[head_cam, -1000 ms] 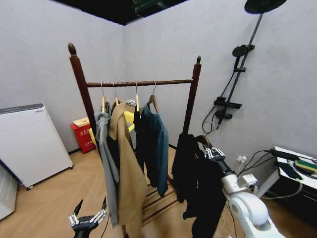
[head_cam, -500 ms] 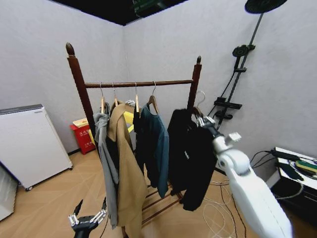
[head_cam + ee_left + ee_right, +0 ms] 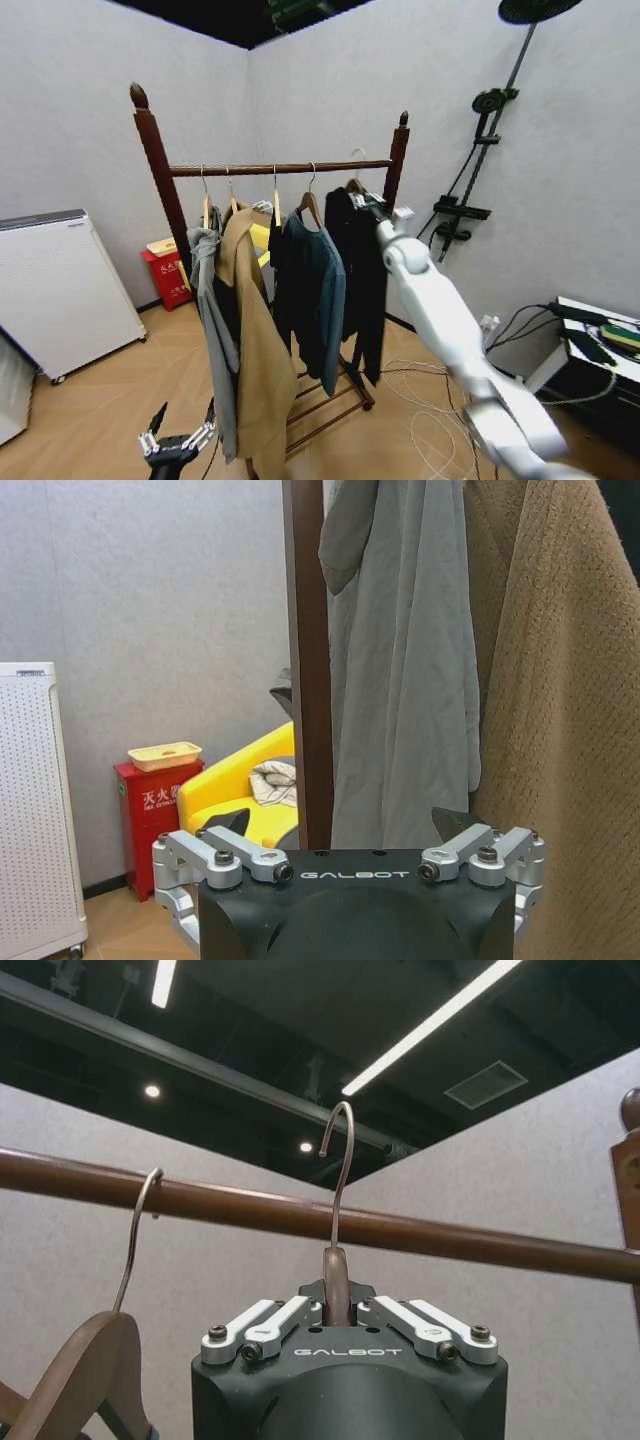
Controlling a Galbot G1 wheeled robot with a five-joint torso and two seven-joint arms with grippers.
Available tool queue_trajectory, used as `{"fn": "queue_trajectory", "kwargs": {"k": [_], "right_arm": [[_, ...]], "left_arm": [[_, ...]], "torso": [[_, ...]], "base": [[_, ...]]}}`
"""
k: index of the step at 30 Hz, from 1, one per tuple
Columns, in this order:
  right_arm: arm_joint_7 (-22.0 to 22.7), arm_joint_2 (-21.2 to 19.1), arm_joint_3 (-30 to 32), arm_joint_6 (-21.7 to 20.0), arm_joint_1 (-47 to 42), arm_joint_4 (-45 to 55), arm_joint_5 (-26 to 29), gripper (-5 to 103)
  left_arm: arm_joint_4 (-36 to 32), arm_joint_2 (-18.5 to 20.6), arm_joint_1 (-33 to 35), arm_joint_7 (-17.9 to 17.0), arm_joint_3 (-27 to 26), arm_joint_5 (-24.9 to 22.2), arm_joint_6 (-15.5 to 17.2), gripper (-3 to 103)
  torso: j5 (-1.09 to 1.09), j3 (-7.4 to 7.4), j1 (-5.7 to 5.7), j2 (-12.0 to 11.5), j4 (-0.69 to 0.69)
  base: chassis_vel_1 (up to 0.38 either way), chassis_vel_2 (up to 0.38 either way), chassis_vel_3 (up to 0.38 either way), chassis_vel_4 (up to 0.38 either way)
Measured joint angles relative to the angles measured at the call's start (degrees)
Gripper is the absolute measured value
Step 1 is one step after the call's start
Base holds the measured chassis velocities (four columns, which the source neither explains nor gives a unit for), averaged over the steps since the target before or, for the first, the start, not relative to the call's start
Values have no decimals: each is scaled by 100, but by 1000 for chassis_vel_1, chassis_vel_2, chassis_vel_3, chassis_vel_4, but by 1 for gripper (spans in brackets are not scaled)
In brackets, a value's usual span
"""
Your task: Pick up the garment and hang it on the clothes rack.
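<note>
1. The right gripper (image 3: 372, 205) is raised to the right end of the clothes rack (image 3: 160, 160), near the right post. Its jaws are closed on the neck of the wooden hanger (image 3: 337, 1278) that carries the black jacket (image 3: 358, 265).
2. The black jacket hangs full length below the gripper, just right of the teal-blue jacket (image 3: 318, 290) and close beside it.
3. In the right wrist view the hanger's metal hook (image 3: 340, 1175) rises above the horizontal bar (image 3: 420, 1232), with its open tip curling toward the other hanger's hook (image 3: 135, 1230). I judge it not yet seated on the bar.
4. To do this step well, keep the hook's top clearly above the bar and carry it across until the bar lies under the curve, then lower straight down.
5. Keep the grip firm until the hook takes the weight. Letting go early would drop the jacket onto the slatted base.
6. Stay in the free stretch of bar between the teal jacket's hanger and the right post, so the sleeves do not catch.
7. The left gripper (image 3: 178, 442) waits low at the near left, jaws spread and empty, by the tan coat (image 3: 255, 340).
</note>
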Motion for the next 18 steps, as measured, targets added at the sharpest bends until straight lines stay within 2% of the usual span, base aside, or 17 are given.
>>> {"fn": "queue_trajectory", "kwargs": {"k": [4, 6, 12, 13, 14, 16, 17, 18], "right_arm": [[-2, 161, 8, -115, 24, -191, -223, 10], [30, 181, 29, -258, -124, -124, -206, 10], [31, 108, 132, -346, -398, 159, -47, 7], [55, 74, 169, -390, -500, 279, 82, 12], [55, 74, 169, -390, -500, 279, 82, 12], [78, 4, 242, -426, -654, 458, 222, 22], [78, 4, 242, -426, -654, 458, 222, 22], [98, -66, 320, -436, -784, 635, 277, 28]], "left_arm": [[-1, 0, 0, 0, 0, 0, 0, 100], [-1, 0, 0, 0, 0, 0, 0, 100], [-1, 0, 0, 1, 0, 0, 0, 100], [0, 1, 0, 1, 0, 0, 0, 100], [0, 1, 0, 1, 0, 0, 0, 100], [-1, 0, 0, 0, 1, 0, 0, 100], [-1, 0, 0, 0, 1, 0, 0, 100], [-1, 0, 0, -1, 0, 0, 0, 100]], "torso": [[2, 0, 0, 0, 0], [2, 0, 0, 0, -1], [1, -2, -1, 2, 0], [2, -2, -2, 2, -1], [2, -2, -2, 2, -1], [4, -1, -1, 1, -1], [4, -1, -1, 1, -1], [4, -1, -1, 1, -1]], "base": [[0, 0, 0, 0], [0, 0, 0, 0], [0, 0, 0, 0], [0, 0, 0, 0], [0, 0, 0, 0], [0, 0, 0, 0], [0, 0, 0, 0], [0, 0, 0, 0]]}}
